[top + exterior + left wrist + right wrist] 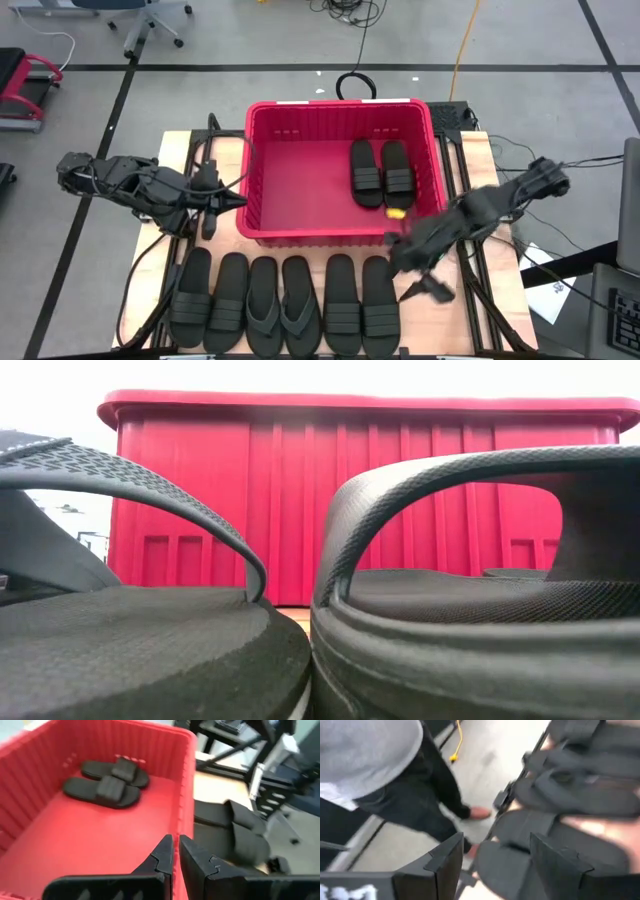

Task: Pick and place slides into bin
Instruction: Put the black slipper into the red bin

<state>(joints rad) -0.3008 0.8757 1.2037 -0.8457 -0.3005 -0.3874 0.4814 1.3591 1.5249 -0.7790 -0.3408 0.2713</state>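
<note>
Red bin [270, 190]: rectangular crate, thick rim, standing at the far middle of the bench [495, 260]. Contents: two ribbed-strap slides [381, 172] lying side by side, soles down, against the bin's right wall; the rest of its floor is bare red. Row of six slides [285, 303] on the bench along the near edge, just in front of the bin, packed side by side and touching: two ribbed-strap, then two thong flip-flops [282, 304] in the middle, then two more ribbed-strap. The low view looks between two of these, with the bin's front wall [300, 500] close behind. Left gripper [212, 200]: at the bin's left outer wall, above the bench, holding nothing; fingers [162, 857] nearly closed, a narrow slit between them, pointing along the bin's near rim. Right gripper [425, 287]: off the bin's near right corner, above the right end of the row, holding nothing; fingers [447, 857] spread wide, slides blurred beyond them. Person [375, 765]: grey top, dark trousers, standing on the floor past the bench, seen in the right wrist view only.
</note>
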